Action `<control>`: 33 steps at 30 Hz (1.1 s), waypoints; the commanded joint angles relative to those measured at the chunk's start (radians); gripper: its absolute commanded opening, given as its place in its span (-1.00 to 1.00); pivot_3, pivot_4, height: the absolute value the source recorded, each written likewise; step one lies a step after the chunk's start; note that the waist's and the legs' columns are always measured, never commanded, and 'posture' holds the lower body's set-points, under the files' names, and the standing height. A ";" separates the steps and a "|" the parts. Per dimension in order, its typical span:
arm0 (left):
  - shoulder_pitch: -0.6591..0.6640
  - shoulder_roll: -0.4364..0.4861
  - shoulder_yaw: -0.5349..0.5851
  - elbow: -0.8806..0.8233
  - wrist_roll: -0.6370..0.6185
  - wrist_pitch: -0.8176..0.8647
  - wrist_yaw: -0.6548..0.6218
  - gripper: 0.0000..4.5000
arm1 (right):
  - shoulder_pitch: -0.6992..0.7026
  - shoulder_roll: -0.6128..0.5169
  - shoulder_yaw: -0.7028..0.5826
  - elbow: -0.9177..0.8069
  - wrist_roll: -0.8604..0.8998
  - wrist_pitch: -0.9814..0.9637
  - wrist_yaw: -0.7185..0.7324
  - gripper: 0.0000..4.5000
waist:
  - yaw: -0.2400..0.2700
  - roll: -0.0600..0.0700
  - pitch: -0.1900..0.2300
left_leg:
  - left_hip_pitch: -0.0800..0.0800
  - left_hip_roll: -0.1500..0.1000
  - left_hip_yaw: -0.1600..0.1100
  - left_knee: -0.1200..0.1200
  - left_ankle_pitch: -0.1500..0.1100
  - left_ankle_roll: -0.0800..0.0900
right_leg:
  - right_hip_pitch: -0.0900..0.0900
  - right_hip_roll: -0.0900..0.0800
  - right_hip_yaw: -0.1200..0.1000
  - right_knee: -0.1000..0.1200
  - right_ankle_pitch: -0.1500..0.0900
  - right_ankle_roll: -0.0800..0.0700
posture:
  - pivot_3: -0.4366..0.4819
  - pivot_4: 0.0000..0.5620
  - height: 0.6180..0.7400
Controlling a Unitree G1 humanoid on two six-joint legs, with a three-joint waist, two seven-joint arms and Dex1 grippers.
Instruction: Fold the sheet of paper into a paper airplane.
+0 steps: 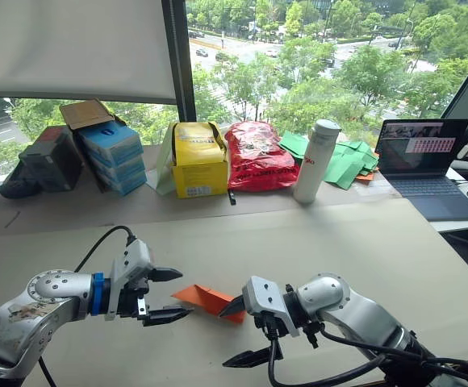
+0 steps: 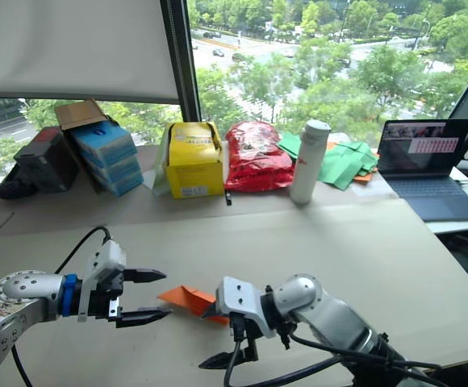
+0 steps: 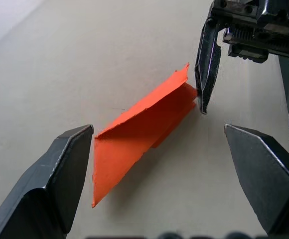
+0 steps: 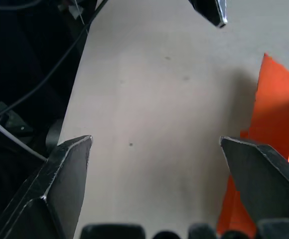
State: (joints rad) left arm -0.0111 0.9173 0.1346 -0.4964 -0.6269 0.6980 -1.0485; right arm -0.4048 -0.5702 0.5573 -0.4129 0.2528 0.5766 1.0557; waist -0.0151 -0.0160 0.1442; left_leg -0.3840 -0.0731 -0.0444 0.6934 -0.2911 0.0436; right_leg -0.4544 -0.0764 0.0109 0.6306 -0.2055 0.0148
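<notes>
The sheet of paper (image 1: 206,299) is bright orange, folded into a flat pointed wedge with layered flaps, and lies on the tan table (image 1: 363,250) between my two grippers. My left gripper (image 1: 179,294) is open just left of the wedge, with nothing between its fingers. In the left wrist view the paper (image 3: 139,132) lies just ahead of its spread fingers (image 3: 60,174). My right gripper (image 1: 231,334) is open too; its upper fingertip (image 3: 204,94) rests at the wedge's far end and its lower finger hangs nearer the table's front. The right wrist view catches the paper's edge (image 4: 279,114).
Along the window stand stacked blue boxes (image 1: 113,155), a yellow box (image 1: 198,160), a red bag (image 1: 258,156), a white bottle (image 1: 316,160) and green paper pieces (image 1: 345,161). A laptop (image 1: 428,165) sits at the far right. Black cables trail from both arms.
</notes>
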 commanded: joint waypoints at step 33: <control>0.103 -0.042 0.119 0.033 0.023 -0.154 0.031 0.99 | -0.264 0.215 -0.120 0.166 -0.026 0.128 -0.200 1.00 | 0.000 0.000 0.000 | 0.000 0.000 0.000 0.000 0.001 -0.001 | -0.001 0.000 -0.001 0.002 0.001 -0.002 | -0.05 -0.47 1.00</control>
State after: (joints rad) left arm 0.0928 0.8790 0.2230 -0.4366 -0.5887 0.5651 -1.0255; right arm -0.6541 -0.3626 0.4215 -0.2043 0.2458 0.7081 0.8664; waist -0.0151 -0.0158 0.1441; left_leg -0.3839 -0.0731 -0.0444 0.6936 -0.2905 0.0426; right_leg -0.4551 -0.0760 0.0102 0.6320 -0.2045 0.0131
